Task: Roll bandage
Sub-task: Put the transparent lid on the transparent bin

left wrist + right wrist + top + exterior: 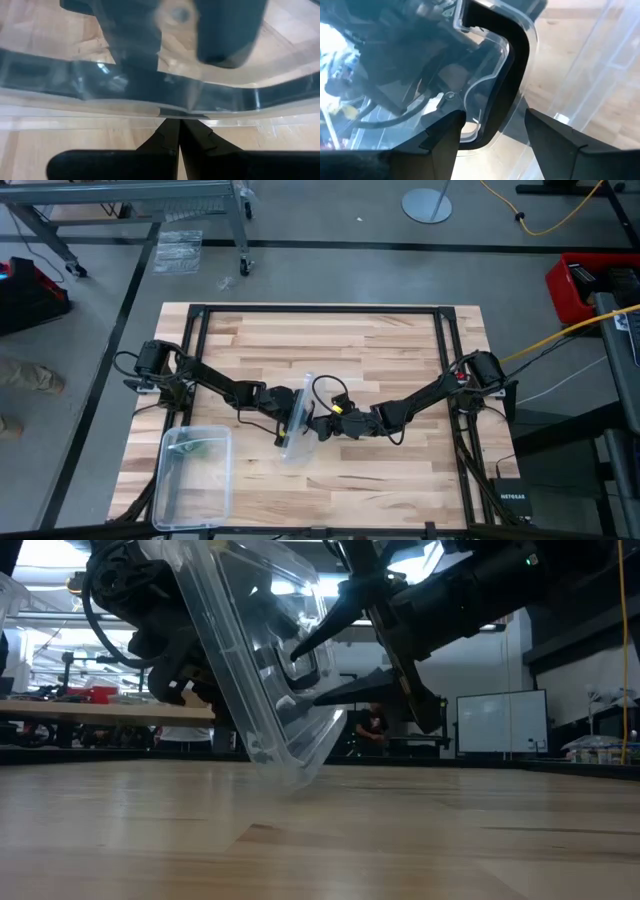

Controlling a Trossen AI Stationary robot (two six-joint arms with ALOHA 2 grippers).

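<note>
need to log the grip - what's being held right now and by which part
The left gripper is shut on the rim of a clear plastic lid, tilted above the table; the right gripper is open at its latch.

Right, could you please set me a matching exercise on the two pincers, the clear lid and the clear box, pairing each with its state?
Things:
1. left pincer
2. right pincer
3. clear lid
4. clear box

States:
a. flat on the table, on the left arm's side
b. open, facing the lid
c. shut on the lid's rim
d. held up on edge, tilted, at mid-table

Pairs: 1-c; 2-b; 3-d; 4-a
</note>
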